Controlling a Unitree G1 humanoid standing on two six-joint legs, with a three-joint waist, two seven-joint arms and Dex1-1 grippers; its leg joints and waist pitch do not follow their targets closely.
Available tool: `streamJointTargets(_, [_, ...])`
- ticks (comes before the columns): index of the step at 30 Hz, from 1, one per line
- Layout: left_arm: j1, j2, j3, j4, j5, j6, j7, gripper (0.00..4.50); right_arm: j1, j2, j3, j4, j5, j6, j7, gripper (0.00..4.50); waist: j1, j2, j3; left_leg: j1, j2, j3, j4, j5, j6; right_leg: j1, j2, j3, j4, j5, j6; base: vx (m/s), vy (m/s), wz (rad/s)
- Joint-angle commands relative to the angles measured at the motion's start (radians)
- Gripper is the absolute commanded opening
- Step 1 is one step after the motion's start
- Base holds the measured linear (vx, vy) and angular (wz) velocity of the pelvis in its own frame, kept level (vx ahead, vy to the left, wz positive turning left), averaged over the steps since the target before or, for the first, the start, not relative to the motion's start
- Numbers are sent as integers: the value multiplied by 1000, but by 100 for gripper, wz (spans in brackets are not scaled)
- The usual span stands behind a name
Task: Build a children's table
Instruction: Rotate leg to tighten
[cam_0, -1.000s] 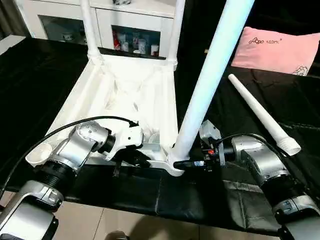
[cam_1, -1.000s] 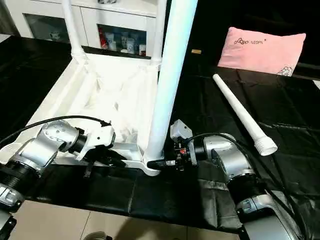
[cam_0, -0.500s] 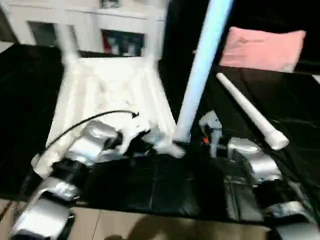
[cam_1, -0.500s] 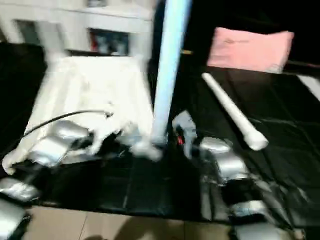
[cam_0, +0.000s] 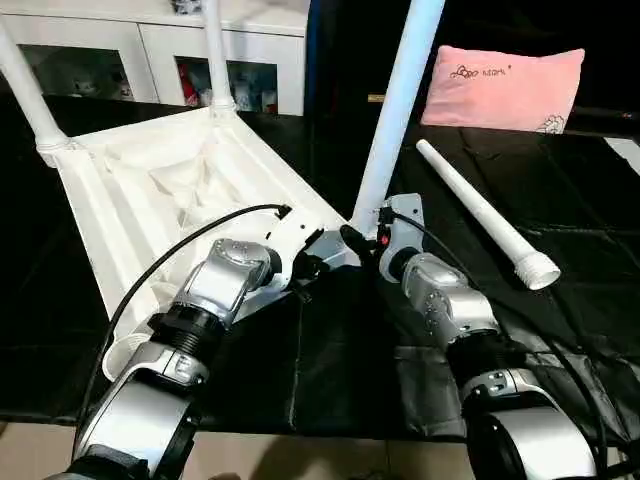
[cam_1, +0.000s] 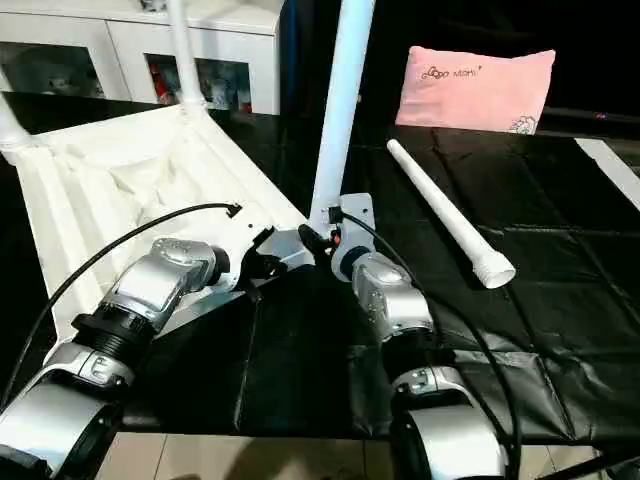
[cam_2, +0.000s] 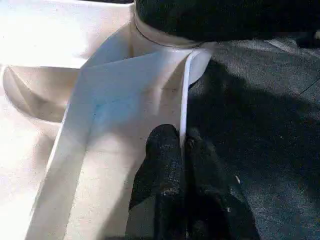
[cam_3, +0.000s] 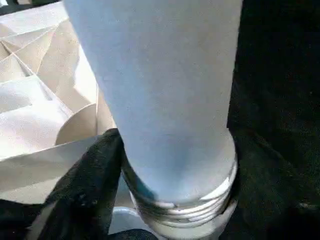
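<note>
The white tabletop (cam_0: 150, 190) lies upside down on black cloth, ribbed underside up. Two legs (cam_0: 215, 60) (cam_0: 20, 95) stand in its far corners. A third leg (cam_0: 395, 120) rises from the corner nearest my grippers, and its threaded base (cam_3: 180, 200) sits at the corner socket. My right gripper (cam_0: 352, 238) is at that base. My left gripper (cam_0: 312, 266) is shut on the tabletop's thin rim (cam_2: 185, 100) just beside that corner. A fourth leg (cam_0: 480, 212) lies loose on the cloth to the right.
A pink pillow (cam_0: 500, 85) rests at the back right. A white glass-door cabinet (cam_0: 150, 50) stands behind the tabletop. A black cable (cam_0: 180, 245) loops over my left forearm. Tiled floor (cam_0: 240, 455) shows past the near table edge.
The view has shifted. The tabletop now lies turned, with its near-right corner and the upright leg farther from me. Both grippers have moved along with that corner.
</note>
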Motion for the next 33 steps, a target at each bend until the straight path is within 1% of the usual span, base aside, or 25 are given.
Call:
streamJointTargets(1, [-40, -27, 18, -51, -25, -36, 10, 0, 25, 58, 58, 60, 2, 24, 49, 365, 12, 6, -63, -5, 14, -2, -63, -180, 19, 57, -77, 48, -92, -248, -173, 0, 0, 0])
streamJointTargets(2, [-39, -23, 16, -51, -24, -36, 10, 0, 26, 54, 60, 59, 0, 15, 53, 383, 11, 5, -64, -5, 14, -2, -64, -179, 18, 57, -76, 48, -91, -249, -171, 0, 0, 0])
streamJointTargets(4, [-37, -14, 15, -48, -23, -45, 4, 0, 34, 45, 59, 46, 2, 3, 65, 400, 10, 6, -64, -5, 14, -2, -64, -174, 21, 56, -76, 48, -90, -236, -173, 0, 0, 0])
streamJointTargets(7, [-28, 23, -1, -39, -17, -90, -35, 0, 67, 17, 46, -15, 30, -32, 153, 426, 12, 6, -65, -6, 15, -2, -64, -173, 31, 58, -76, 49, -90, -220, -175, 0, 0, 0])
streamJointTargets(8, [-27, 26, -2, -38, -16, -94, -39, 0, 70, 14, 45, -22, 31, -35, 163, 426, 14, 5, -65, -6, 15, -1, -63, -165, 38, 59, -75, 50, -88, -201, -178, 0, 0, 0])
streamJointTargets(9, [-22, 40, -6, -34, -15, -113, -57, 0, 92, -9, 50, -57, 37, -40, 207, 445, 12, 5, -65, -8, 15, -1, -64, -159, 39, 59, -75, 50, -86, -191, -182, 0, 0, 0])
streamJointTargets(11, [-13, 63, -10, -34, -14, -125, -89, 0, 128, -53, 58, -116, 47, -40, 280, 449, 16, 6, -66, -6, 17, -1, -63, -153, 49, 61, -75, 50, -86, -171, -186, 0, 0, 0])
streamJointTargets(12, [-8, 77, -16, -34, -12, -143, -112, 0, 147, -82, 65, -147, 52, -48, 327, 449, 20, 5, -65, -6, 17, -2, -63, -146, 54, 64, -74, 48, -86, -161, -186, 0, 0, 0])
streamJointTargets(13, [-2, 89, -22, -37, -11, -155, -133, 0, 162, -108, 70, -172, 56, -56, 364, 449, 19, 6, -66, -9, 17, -1, -63, -143, 56, 63, -74, 49, -84, -151, -188, 0, 0, 0])
streamJointTargets(14, [0, 92, -24, -38, -11, -157, -139, 0, 165, -115, 71, -178, 57, -57, 373, 449, 19, 5, -66, -8, 18, -1, -63, -144, 57, 62, -75, 49, -84, -147, -193, 0, 0, 0])
streamJointTargets(15, [13, 116, -37, -45, -16, -181, -186, 0, 191, -171, 78, -229, 67, -70, 454, 449, 20, 7, -66, -7, 18, -1, -63, -145, 58, 62, -75, 48, -84, -150, -196, 0, 0, 0])
streamJointTargets(16, [19, 125, -41, -49, -19, -192, -206, 0, 201, -195, 81, -250, 70, -75, 488, 449, 22, 5, -66, -7, 19, 0, -62, -146, 61, 63, -75, 50, -84, -146, -199, 0, 0, 0])
streamJointTargets(17, [25, 138, -49, -53, -19, -209, -230, 0, 208, -223, 85, -267, 73, -77, 525, 449, 22, 5, -66, -7, 19, 0, -62, -146, 61, 63, -75, 50, -84, -146, -199, 0, 0, 0])
streamJointTargets(19, [39, 166, -67, -60, -20, -250, -285, 0, 219, -279, 93, -296, 75, -84, 603, 449, 30, 5, -65, -6, 20, 0, -61, -145, 67, 62, -75, 50, -83, -137, -202, 0, 0, 0])
streamJointTargets(21, [54, 192, -81, -68, -27, -284, -355, 0, 225, -332, 107, -326, 82, -72, 686, 449, 32, 6, -64, -6, 19, 0, -61, -149, 66, 62, -75, 49, -84, -148, -201, 0, 0, 0])
streamJointTargets(22, [62, 205, -90, -73, -30, -306, -390, 0, 228, -353, 117, -338, 87, -71, 727, 449, 32, 4, -63, -5, 19, 2, -61, -157, 68, 61, -75, 50, -86, -163, -199, 0, 0, 0])
streamJointTargets(24, [71, 221, -102, -79, -34, -331, -434, 0, 229, -379, 128, -352, 91, -73, 779, 449, 37, 4, -62, -4, 21, 1, -62, -172, 65, 59, -77, 49, -89, -206, -191, 0, 0, 0])
streamJointTargets(26, [83, 249, -123, -87, -35, -361, -500, 0, 221, -411, 151, -353, 95, -71, 859, 449, 42, 4, -63, 0, 24, 1, -62, -174, 66, 56, -76, 49, -88, -210, -193, 0, 0, 0])
streamJointTargets(27, [88, 263, -135, -88, -34, -382, -534, 0, 217, -426, 169, -354, 94, -74, 904, 449, 46, 5, -63, -1, 25, 1, -62, -168, 64, 55, -78, 50, -87, -203, -196, 0, 0, 0])
streamJointTargets(28, [90, 274, -146, -85, -30, -403, -558, 0, 213, -437, 189, -354, 87, -84, 942, 449, 53, 6, -63, 3, 27, 3, -62, -165, 65, 52, -75, 49, -84, -175, -205, 0, 0, 0])
streamJointTargets(29, [91, 279, -152, -85, -28, -411, -571, 0, 211, -440, 199, -353, 83, -90, 958, 449, 53, 6, -63, 3, 27, 3, -62, -165, 65, 52, -75, 49, -84, -175, -205, 0, 0, 0])
streamJointTargets(30, [94, 289, -164, -89, -24, -435, -603, 0, 204, -446, 231, -346, 61, -113, 992, 449, 60, 5, -64, 1, 28, 3, -62, -159, 63, 53, -77, 48, -80, -158, -211, 0, 0, 0])
streamJointTargets(33, [95, 292, -167, -90, -22, -444, -614, 0, 200, -448, 243, -342, 53, -120, 1001, 449, 65, 5, -64, 2, 28, 3, -62, -158, 54, 53, -78, 49, -79, -161, -208, 0, 0, 0])
